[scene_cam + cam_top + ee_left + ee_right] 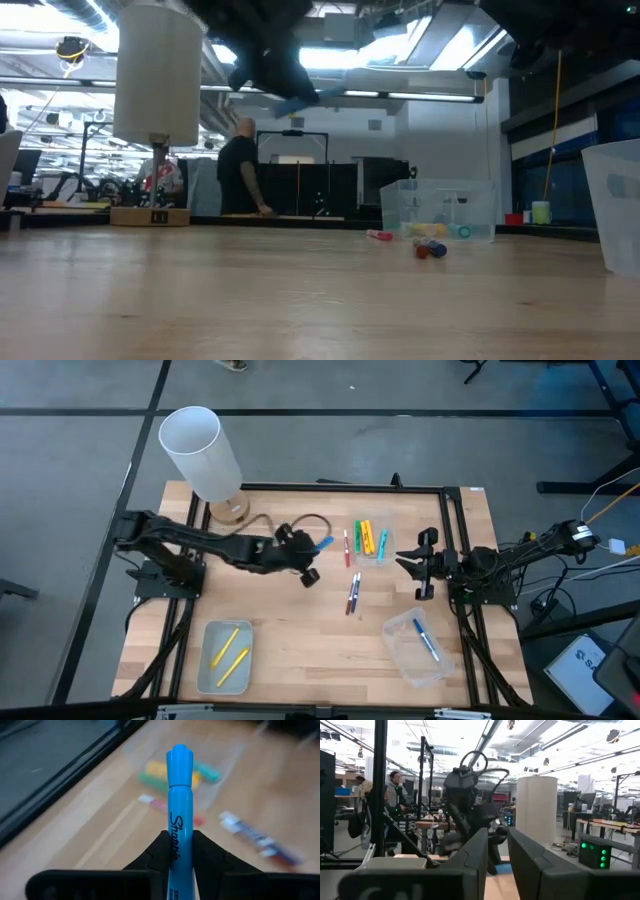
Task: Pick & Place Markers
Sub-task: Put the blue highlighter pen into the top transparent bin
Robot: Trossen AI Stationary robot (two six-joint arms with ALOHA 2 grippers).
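From overhead we look straight down on the whole wooden table (pixel 300 620), with both arms reaching in from its sides. At table-top height we look level across the boards into the room behind, the clear tray (pixel 440 212) far across them. From the left wrist we look steeply down, close over the blue marker (pixel 179 815), onto the same tray (pixel 200 770). From the right wrist we face level across the table toward the left arm and the white cylinder (pixel 536 815), which the overhead (pixel 200 452) and low (pixel 158 72) views share.
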